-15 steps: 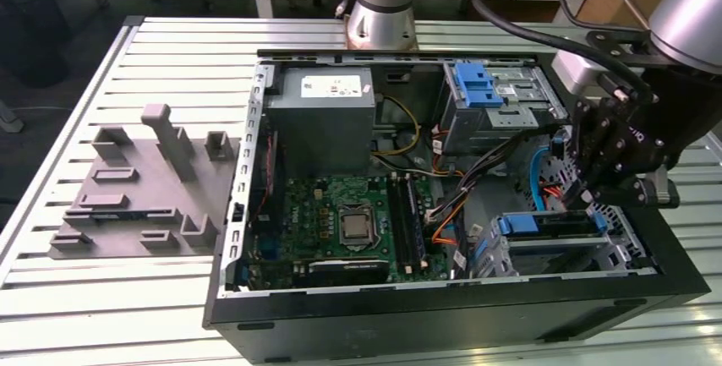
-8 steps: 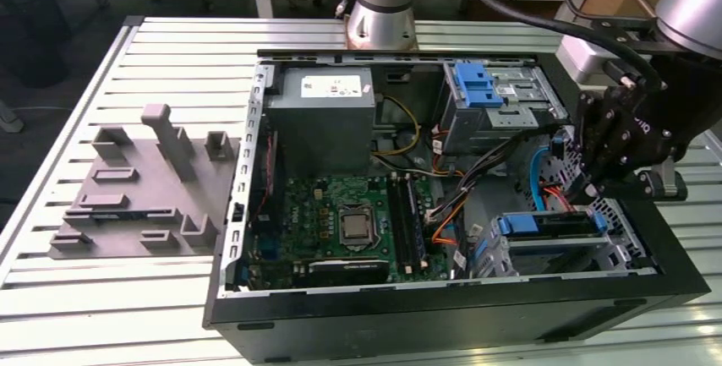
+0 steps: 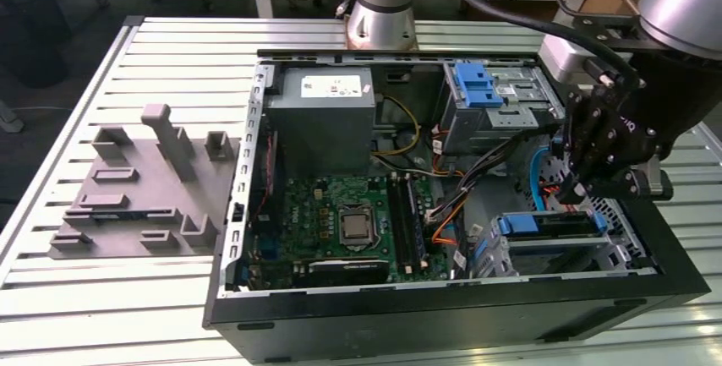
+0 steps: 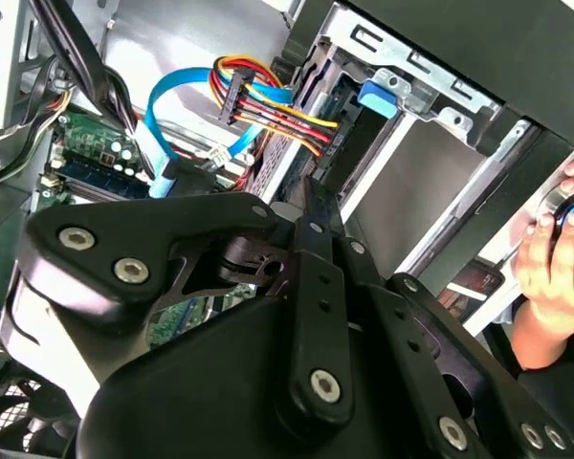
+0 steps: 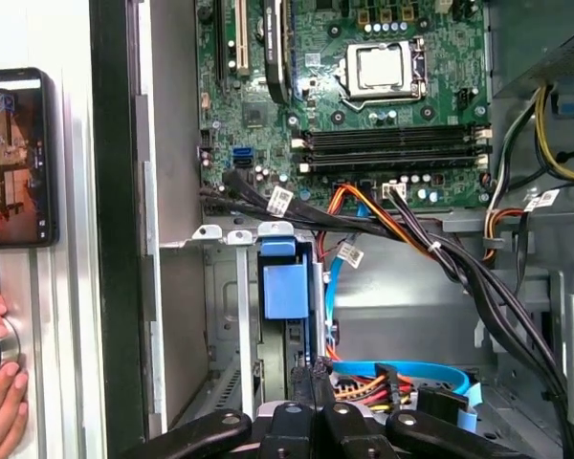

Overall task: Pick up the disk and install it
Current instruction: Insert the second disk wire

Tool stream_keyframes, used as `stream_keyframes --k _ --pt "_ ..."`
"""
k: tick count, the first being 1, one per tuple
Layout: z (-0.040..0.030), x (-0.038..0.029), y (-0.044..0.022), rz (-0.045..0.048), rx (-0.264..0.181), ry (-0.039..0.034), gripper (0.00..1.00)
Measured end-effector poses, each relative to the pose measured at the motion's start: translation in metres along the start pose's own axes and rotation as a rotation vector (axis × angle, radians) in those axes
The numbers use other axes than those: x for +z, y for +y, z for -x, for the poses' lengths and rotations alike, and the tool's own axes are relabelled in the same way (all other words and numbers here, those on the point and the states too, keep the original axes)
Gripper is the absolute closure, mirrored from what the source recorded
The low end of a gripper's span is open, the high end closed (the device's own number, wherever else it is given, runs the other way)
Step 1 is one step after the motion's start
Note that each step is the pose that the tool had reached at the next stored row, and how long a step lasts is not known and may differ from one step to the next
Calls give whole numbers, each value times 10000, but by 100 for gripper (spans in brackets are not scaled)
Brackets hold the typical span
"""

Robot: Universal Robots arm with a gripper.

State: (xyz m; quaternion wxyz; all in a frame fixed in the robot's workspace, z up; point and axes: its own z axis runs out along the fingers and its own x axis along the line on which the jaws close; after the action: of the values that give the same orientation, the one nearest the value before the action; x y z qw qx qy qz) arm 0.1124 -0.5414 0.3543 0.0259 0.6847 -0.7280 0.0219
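black gripper (image 3: 577,190) hangs over the drive bay, fingers pressed together, holding nothing. flat silver-grey disk with blue plastic carrier (image 3: 546,225) sits slotted in the bay, apparently seated.

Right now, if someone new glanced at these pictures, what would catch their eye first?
Probably the open black computer case lying on the slatted metal table, its green motherboard exposed. Next, the black gripper reaching down into the case near the exterior view's right, just above the blue-framed disk sitting in its drive bay.
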Motion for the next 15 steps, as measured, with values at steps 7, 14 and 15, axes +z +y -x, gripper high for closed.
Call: stream_keyframes --k 7,14,15 --pt "29 -102 9 -23 1 -6 89" --pt "74 -192 32 -40 2 -4 89" --pt "77 -194 43 -46 3 -4 89"
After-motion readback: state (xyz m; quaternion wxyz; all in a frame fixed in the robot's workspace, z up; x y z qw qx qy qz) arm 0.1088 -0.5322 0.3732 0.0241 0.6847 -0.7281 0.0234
